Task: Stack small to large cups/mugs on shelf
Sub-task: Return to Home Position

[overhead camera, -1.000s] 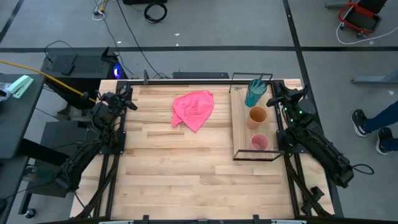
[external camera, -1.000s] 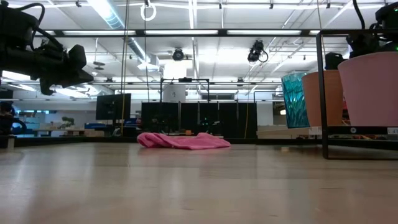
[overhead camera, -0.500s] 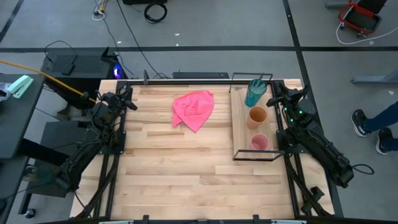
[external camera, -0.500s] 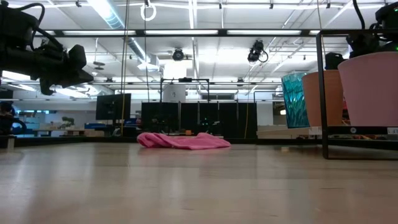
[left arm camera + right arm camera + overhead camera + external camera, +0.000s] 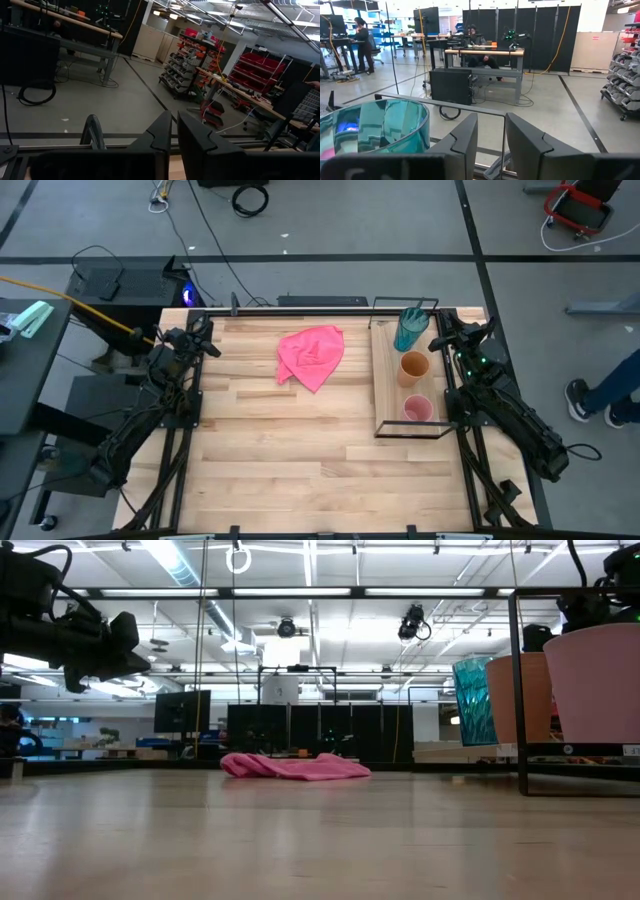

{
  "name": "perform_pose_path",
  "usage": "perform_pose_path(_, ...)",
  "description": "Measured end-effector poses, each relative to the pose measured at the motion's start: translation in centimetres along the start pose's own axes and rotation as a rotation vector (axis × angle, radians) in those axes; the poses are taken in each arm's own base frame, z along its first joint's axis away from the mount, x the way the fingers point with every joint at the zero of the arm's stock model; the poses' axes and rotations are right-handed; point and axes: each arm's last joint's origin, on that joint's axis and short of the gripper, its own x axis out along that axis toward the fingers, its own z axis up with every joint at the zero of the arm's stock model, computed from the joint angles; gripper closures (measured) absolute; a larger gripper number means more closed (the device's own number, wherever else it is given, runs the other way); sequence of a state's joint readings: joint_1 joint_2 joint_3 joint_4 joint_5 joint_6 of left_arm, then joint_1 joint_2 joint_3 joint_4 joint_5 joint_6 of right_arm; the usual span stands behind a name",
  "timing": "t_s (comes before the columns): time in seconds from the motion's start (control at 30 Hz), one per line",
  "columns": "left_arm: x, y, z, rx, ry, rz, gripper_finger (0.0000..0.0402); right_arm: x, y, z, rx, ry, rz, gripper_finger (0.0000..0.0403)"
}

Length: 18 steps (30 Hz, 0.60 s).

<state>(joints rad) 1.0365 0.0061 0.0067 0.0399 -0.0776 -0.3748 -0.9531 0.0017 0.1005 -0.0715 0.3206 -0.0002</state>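
pink cup [image 5: 417, 410], orange cup [image 5: 414, 366], teal cup [image 5: 409, 330] lined on shelf [image 5: 386, 385]. Homing step. left pincer [image 5: 207, 340] closed, right pincer [image 5: 440, 340] narrowly apart, both empty at bench [image 5: 300, 450] sides. Next: park arms.

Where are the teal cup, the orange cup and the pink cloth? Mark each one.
teal cup [image 5: 409, 330], high view, on its ribbed side wall.
orange cup [image 5: 414, 367], high view, inside its open mouth.
pink cloth [image 5: 312, 355], high view, middle of the crumpled fabric.
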Motion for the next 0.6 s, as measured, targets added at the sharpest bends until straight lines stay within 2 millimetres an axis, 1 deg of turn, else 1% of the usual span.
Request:
perform_pose_path(0.3, 0.0, 0.0, 0.0, 0.0, 0.0, 0.0, 0.0374, 0.0, 0.0, 0.0, 0.0, 0.0, 0.0, 0.0294)
perform_pose_path(0.6, 0.0, 0.0, 0.0, 0.0, 0.0, 0.0, 0.0363, 0.0, 0.0, 0.0, 0.0, 0.0, 0.0, 0.0294)
